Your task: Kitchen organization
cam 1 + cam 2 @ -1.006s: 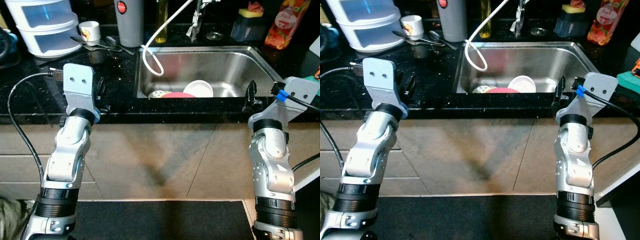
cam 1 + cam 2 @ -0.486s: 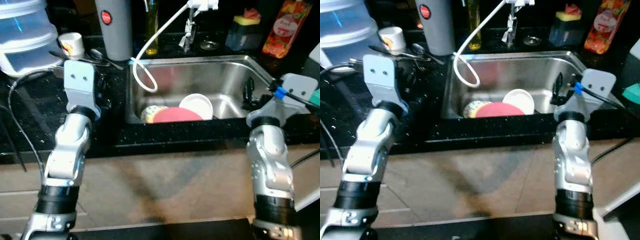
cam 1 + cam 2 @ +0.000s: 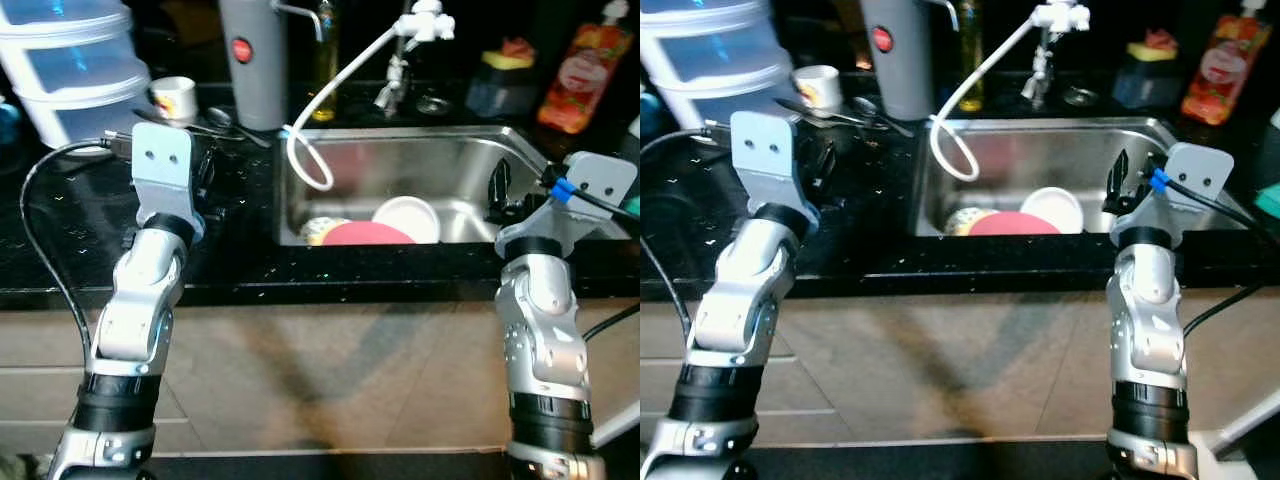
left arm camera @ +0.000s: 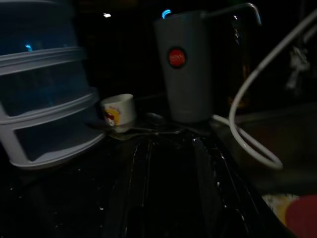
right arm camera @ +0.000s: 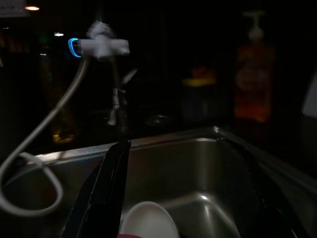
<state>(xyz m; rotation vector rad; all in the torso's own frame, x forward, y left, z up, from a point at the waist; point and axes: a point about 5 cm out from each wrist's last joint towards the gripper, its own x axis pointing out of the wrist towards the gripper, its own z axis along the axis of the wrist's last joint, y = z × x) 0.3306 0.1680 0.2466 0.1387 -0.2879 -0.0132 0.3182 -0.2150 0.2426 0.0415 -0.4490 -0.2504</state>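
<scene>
A steel sink (image 3: 470, 150) is set in the black counter (image 3: 60, 250); a red plate (image 3: 366, 233) and white bowl (image 3: 405, 215) are held inside. The left gripper (image 3: 205, 180) is raised over the counter, the right gripper (image 3: 497, 190) over the sink's right side, both spread, nothing gripped.

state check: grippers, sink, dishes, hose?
left gripper: jaws open, empty, over the counter
right gripper: jaws open, empty, at the sink's right edge
sink: no water visible
red plate: lying in sink
white bowl: in sink, tilted
hose: loops into sink
</scene>
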